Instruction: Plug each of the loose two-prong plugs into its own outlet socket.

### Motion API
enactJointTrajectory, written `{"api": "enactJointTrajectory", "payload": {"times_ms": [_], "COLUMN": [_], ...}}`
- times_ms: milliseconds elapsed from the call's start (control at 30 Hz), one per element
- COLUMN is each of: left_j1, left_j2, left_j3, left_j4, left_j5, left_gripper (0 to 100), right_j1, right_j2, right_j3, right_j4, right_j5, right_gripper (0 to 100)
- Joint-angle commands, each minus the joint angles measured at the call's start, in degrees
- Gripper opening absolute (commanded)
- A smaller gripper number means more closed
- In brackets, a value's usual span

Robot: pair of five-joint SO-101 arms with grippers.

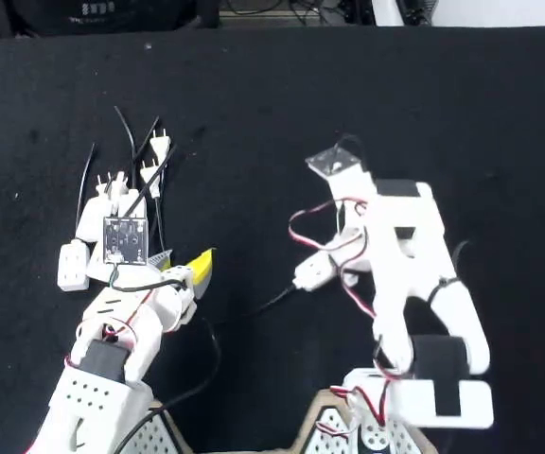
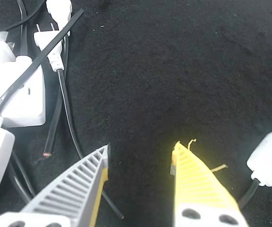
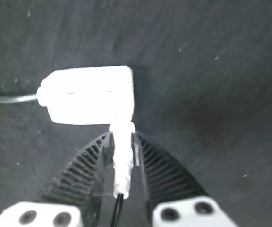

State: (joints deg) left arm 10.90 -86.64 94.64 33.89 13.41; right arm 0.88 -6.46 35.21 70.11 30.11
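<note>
My right gripper (image 3: 123,158) is shut on a small white two-prong plug (image 3: 123,151) whose black cord trails back between the fingers. The plug's front end presses against a white outlet socket (image 3: 91,94), and no prongs show. That socket (image 1: 312,271) lies at mid-table beside the right arm. My left gripper (image 2: 140,149) hangs open over bare cloth, one finger grey, one yellow (image 1: 202,267). Beside it lie loose white plugs (image 2: 51,45) (image 1: 161,144) and white sockets (image 2: 22,90) (image 1: 72,265), tangled with black cords.
The table (image 1: 462,113) is covered in black cloth. The socket by the right arm (image 2: 270,158) shows off to one side of the left gripper, its cord (image 1: 272,303) running toward the left arm. Red and white arm wires (image 1: 301,227) loop near it.
</note>
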Motion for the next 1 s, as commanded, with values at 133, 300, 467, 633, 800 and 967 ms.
{"api": "enactJointTrajectory", "payload": {"times_ms": [133,300,467,633,800,967], "left_j1": [-0.13,-0.13,-0.13,-0.22,-0.22,-0.22], "left_j2": [-0.53,-0.53,-0.53,-0.53,-0.53,-0.53], "left_j3": [-0.92,-1.01,-1.01,-0.92,-0.92,-0.92], "left_j4": [0.18,0.18,0.18,0.18,0.18,0.18], "left_j5": [-0.09,-0.09,-0.09,-0.09,-0.09,-0.09], "left_gripper": [22,22,22,22,22,22], "right_j1": [0.97,-0.62,-5.19,-8.70,-8.44,-7.82], "right_j2": [4.70,5.76,7.87,9.63,11.21,16.48], "right_j3": [-13.14,-23.69,-25.19,-25.71,-29.23,-34.59], "right_j4": [6.15,17.41,18.11,18.11,18.90,19.96], "right_j5": [0.35,0.35,0.44,2.46,2.64,4.66], "right_gripper": [1.0,1.0,1.0,1.0,1.0,1.0]}}
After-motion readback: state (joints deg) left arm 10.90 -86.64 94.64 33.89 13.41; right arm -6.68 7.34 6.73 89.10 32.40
